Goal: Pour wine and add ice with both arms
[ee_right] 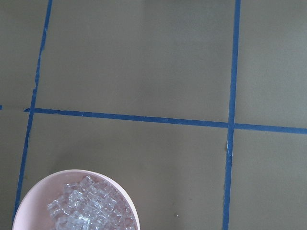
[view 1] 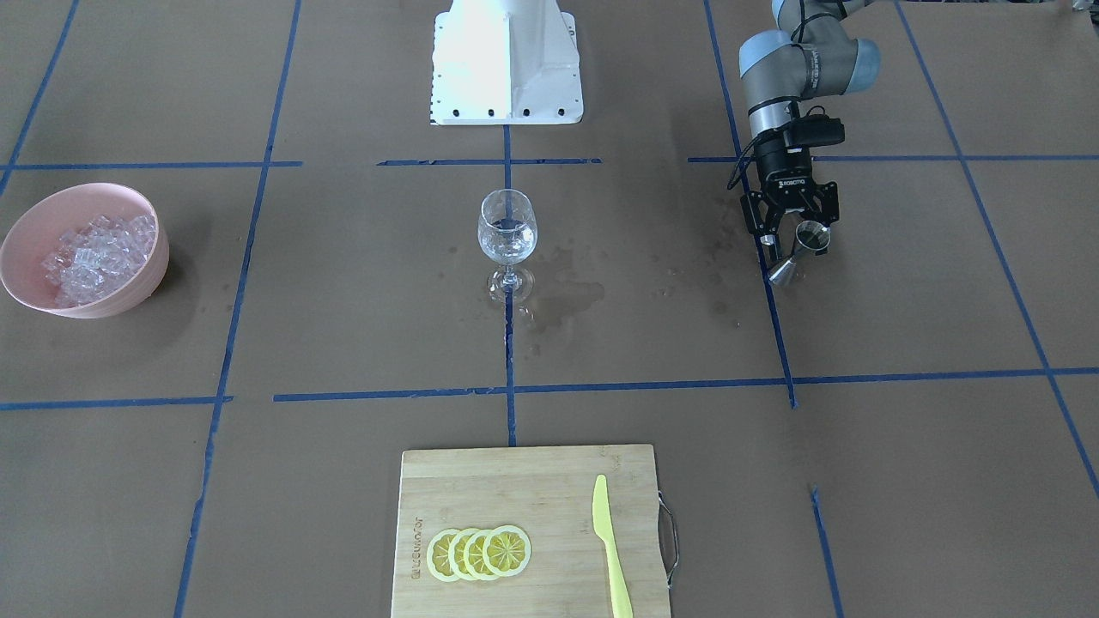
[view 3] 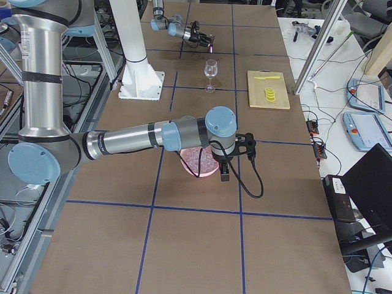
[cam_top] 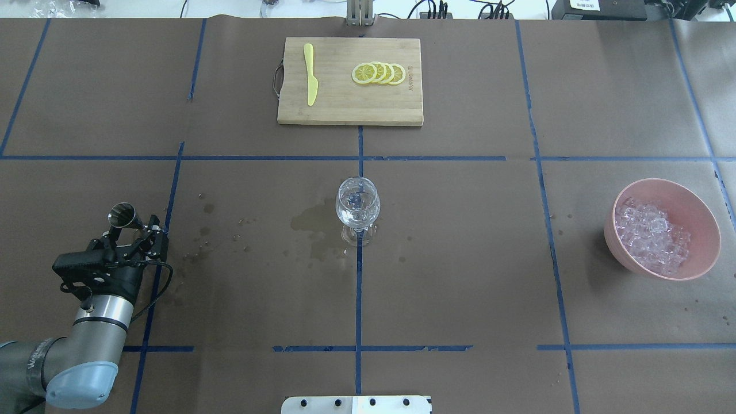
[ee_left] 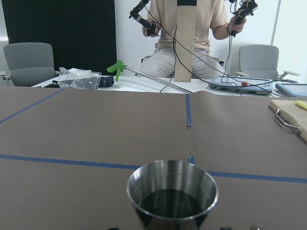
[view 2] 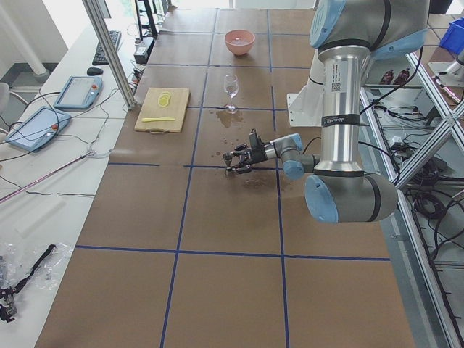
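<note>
My left gripper (view 1: 797,245) is closing on a steel jigger (view 1: 784,273) just above the table, well to the left of the wine glass (cam_top: 357,207). The jigger (ee_left: 171,194) stands upright in the left wrist view; its inside looks dark. The glass holds a little clear wine (view 1: 506,246). A pink bowl (cam_top: 693,201) of ice (cam_top: 652,236) sits on my right. My right gripper (view 3: 225,168) hangs above the bowl and shows only in the exterior right view, and it is open. The right wrist view shows the ice (ee_right: 88,208) below.
A wooden cutting board (cam_top: 345,109) with lemon slices (cam_top: 379,73) and a yellow knife (cam_top: 310,80) lies at the far side. Dark wet stains (cam_top: 307,221) mark the paper by the glass. The white base block (view 1: 506,60) stands at the robot's side.
</note>
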